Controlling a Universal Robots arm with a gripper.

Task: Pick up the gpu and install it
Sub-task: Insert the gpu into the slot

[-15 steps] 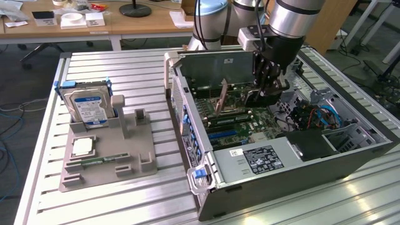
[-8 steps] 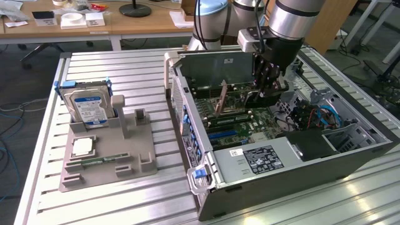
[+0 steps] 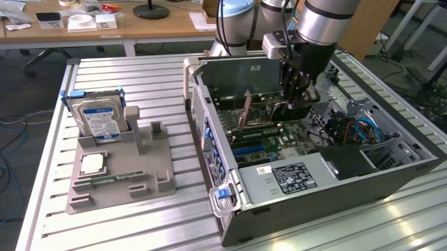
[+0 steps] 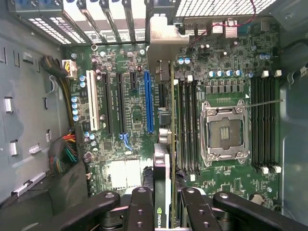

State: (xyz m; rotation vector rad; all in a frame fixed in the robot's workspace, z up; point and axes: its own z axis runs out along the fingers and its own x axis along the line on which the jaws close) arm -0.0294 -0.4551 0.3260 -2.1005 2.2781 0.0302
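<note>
My gripper [image 3: 292,100] reaches down into the open computer case [image 3: 335,188] and is shut on the gpu [image 3: 246,110]. The card stands on edge over the motherboard [image 3: 269,141]. In the wrist view I see the gpu [image 4: 163,159] edge-on between my two black fingers [image 4: 142,207]. Its green board edge runs toward its silver end bracket [image 4: 166,41] at the case's rear slots. The card hangs just beside the long blue slot [image 4: 149,101], between that slot and the memory slots [image 4: 187,125]. I cannot tell whether its lower edge touches the board.
A grey parts holder [image 3: 119,172] on the slatted table, at the exterior view's left, carries a hard drive [image 3: 98,117], a processor [image 3: 93,163] and a memory stick [image 3: 112,179]. Inside the case are the processor socket [image 4: 225,134], cable bundles [image 4: 65,154] and blue cables [image 3: 359,130].
</note>
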